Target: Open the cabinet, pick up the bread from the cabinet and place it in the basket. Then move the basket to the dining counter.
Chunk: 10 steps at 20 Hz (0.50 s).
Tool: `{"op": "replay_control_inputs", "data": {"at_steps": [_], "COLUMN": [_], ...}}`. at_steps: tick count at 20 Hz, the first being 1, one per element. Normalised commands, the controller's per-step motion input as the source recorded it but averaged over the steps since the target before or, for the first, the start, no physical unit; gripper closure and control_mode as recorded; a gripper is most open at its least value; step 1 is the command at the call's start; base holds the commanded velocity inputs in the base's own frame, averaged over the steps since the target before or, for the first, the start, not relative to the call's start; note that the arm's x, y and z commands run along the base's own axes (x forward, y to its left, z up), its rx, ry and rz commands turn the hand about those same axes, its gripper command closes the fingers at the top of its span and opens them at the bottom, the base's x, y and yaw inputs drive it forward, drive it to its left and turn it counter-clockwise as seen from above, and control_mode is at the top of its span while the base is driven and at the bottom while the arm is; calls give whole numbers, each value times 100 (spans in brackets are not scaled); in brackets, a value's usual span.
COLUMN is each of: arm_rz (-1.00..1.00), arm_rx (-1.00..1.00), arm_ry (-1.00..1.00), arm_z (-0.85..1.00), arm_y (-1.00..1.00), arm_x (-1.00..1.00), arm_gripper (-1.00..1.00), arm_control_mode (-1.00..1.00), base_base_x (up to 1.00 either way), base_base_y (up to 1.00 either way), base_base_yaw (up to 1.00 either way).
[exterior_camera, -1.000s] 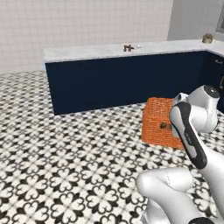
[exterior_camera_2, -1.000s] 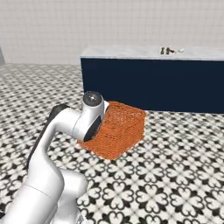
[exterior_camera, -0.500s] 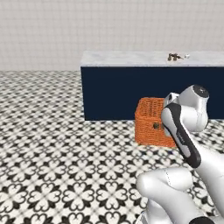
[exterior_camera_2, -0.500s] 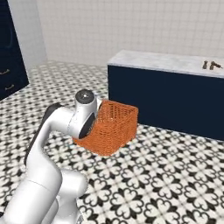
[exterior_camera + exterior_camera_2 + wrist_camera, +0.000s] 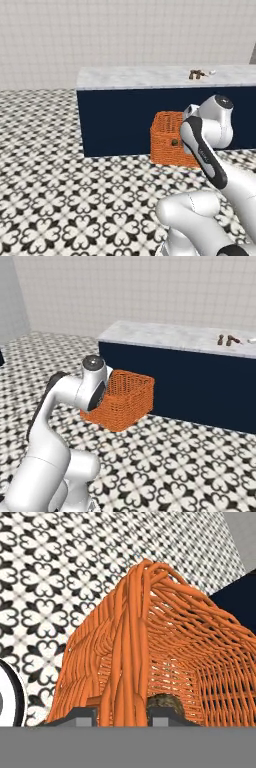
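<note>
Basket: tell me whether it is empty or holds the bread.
Not empty. In the hand view a golden-brown bread lies inside the orange basket, seen just behind the right one of the hand's fingers gripping its wall.

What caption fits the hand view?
Gripper clamped on the wall of the orange woven basket, with the bread inside, above patterned floor tiles.

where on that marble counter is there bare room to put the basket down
The dining counter is bare along its left and middle stretch, from the near left corner up to the small brown items near its right end. Crowding is only there. The gripper is shut on the basket rim.
</note>
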Motion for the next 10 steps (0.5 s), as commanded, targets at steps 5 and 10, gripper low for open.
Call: {"op": "replay_control_inputs", "data": {"at_steps": [5,10], "arm_rz": [0,0], "arm_rx": [0,0], "arm_ry": [0,0], "arm_z": [0,0], "arm_y": [0,0], "arm_x": [0,0], "arm_gripper": [100,100], "arm_control_mode": [100,100], "base_base_x": [100,100], "base_base_y": [-2,1], "base_base_yaw": [-19,-2]}}
